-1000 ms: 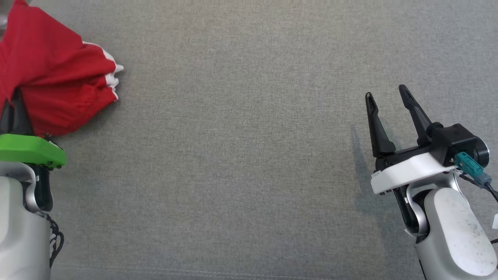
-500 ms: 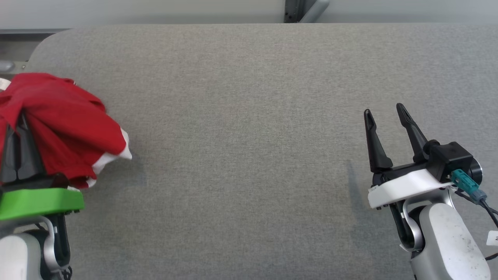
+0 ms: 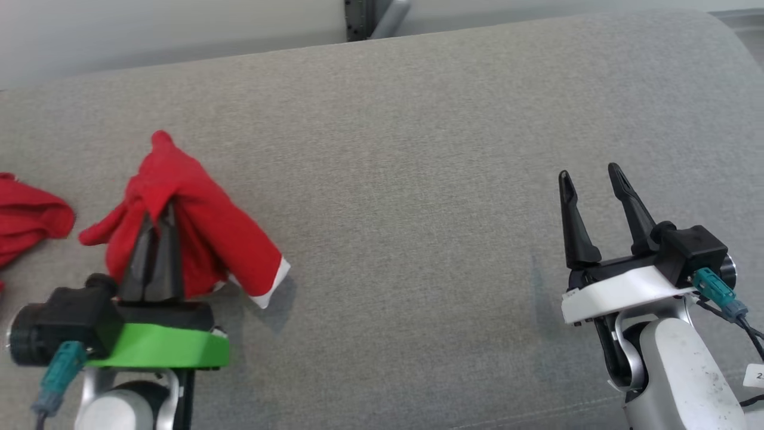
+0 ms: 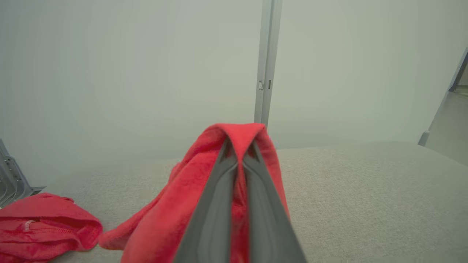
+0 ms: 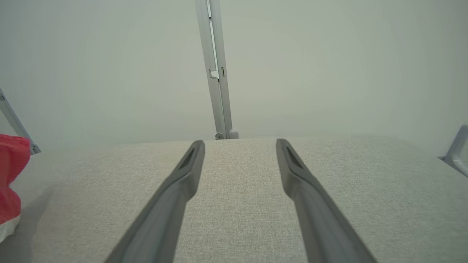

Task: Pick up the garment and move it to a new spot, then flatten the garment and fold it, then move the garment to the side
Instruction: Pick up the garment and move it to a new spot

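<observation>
My left jaws are clamped on the red garment [image 3: 221, 245] over the left side of the surface [image 3: 418, 179], right jaws open and empty; best to carry it to centre without dragging, then lower slowly.

Hidden, cropped
Tips of the left hand [image 3: 160, 216] are covered by the garment [image 3: 222, 251]; a red cloth [image 3: 28, 218] is cropped.

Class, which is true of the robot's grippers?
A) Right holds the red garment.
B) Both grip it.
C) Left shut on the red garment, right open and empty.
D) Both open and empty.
C: the left gripper pinches the red garment between closed fingers; the right gripper stands open, empty.
</observation>
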{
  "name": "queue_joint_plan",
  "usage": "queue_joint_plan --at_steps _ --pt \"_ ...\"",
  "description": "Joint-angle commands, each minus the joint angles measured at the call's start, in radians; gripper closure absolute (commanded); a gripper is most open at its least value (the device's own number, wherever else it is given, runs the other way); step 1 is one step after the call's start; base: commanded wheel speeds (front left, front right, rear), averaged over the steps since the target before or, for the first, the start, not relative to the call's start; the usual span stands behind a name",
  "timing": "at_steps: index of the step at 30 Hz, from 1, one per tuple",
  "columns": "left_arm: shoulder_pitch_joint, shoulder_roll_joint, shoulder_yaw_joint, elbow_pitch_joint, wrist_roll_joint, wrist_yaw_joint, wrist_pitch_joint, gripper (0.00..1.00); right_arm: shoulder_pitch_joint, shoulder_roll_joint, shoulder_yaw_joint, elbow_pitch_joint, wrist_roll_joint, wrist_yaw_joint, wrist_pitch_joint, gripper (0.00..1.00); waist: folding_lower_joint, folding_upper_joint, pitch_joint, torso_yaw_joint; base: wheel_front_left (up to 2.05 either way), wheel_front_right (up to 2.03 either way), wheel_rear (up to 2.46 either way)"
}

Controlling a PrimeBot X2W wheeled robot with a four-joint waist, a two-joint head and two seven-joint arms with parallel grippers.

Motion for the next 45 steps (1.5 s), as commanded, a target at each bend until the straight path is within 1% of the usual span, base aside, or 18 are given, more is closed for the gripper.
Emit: queue_joint_plan --at_steps 1,8,13,17,18,19,20,25,31,35,45 --pt "-0.032 -0.006 -0.013 0.011 0.01 -0.008 0.002 1.0 -0.006 0.004 0.005 0.001 0.004 0.0 -0.007 0.0 0.0 0.0 0.034 -0.085 0.0 0.0 0.0" --pt "-0.153 -0.076 -0.173 0.127 0.032 -0.085 0.016 1.0 -0.023 0.011 0.0 0.006 0.015 0.0 -0.021 0.0 0.0 0.0 0.099 -0.206 0.0 0.0 0.0" --pt "-0.22 -0.111 -0.244 0.252 0.028 -0.135 0.028 1.0 -0.028 0.015 -0.005 0.014 0.025 0.0 -0.031 0.0 0.0 0.0 0.142 -0.255 0.0 0.0 0.0" --pt "-0.245 -0.12 -0.284 0.348 0.028 -0.167 0.036 1.0 -0.029 0.015 -0.007 0.026 0.036 0.0 -0.039 0.0 0.0 0.0 0.154 -0.274 0.0 0.0 0.0" --pt "-0.248 -0.122 -0.293 0.365 0.03 -0.171 0.036 0.8 -0.029 0.015 -0.008 0.029 0.037 0.0 -0.04 0.0 0.0 0.0 0.154 -0.275 0.0 0.0 0.0" --pt "-0.252 -0.122 -0.298 0.38 0.039 -0.171 0.032 0.5 -0.028 0.016 -0.01 0.031 0.038 0.0 -0.042 0.0 0.0 0.0 0.154 -0.274 0.0 0.0 0.0" --pt "-0.255 -0.125 -0.303 0.391 0.042 -0.171 0.023 0.0 -0.026 0.016 -0.013 0.034 0.039 0.0 -0.044 0.0 0.0 0.0 0.151 -0.271 0.0 0.0 0.0" --pt "-0.255 -0.135 -0.32 0.405 0.046 -0.17 -0.015 0.0 -0.02 0.016 -0.026 0.045 0.04 0.0 -0.047 0.0 0.0 0.0 0.13 -0.245 0.0 0.0 0.0" --pt "-0.228 -0.139 -0.296 0.38 0.03 -0.145 -0.088 0.0 -0.013 0.016 -0.034 0.049 0.02 0.0 -0.049 0.0 0.0 0.0 0.082 -0.179 0.0 0.0 0.0" --pt "-0.205 -0.124 -0.249 0.349 0.012 -0.117 -0.126 0.0 -0.007 0.015 -0.04 0.047 0.008 0.0 -0.045 0.0 0.0 0.0 0.054 -0.13 0.0 0.0 0.0" --pt "-0.142 -0.057 -0.085 0.319 -0.043 -0.033 -0.178 0.0 0.012 0.012 -0.047 0.03 -0.012 0.0 -0.021 0.0 0.0 0.0 0.004 -0.035 0.0 0.0 0.0"
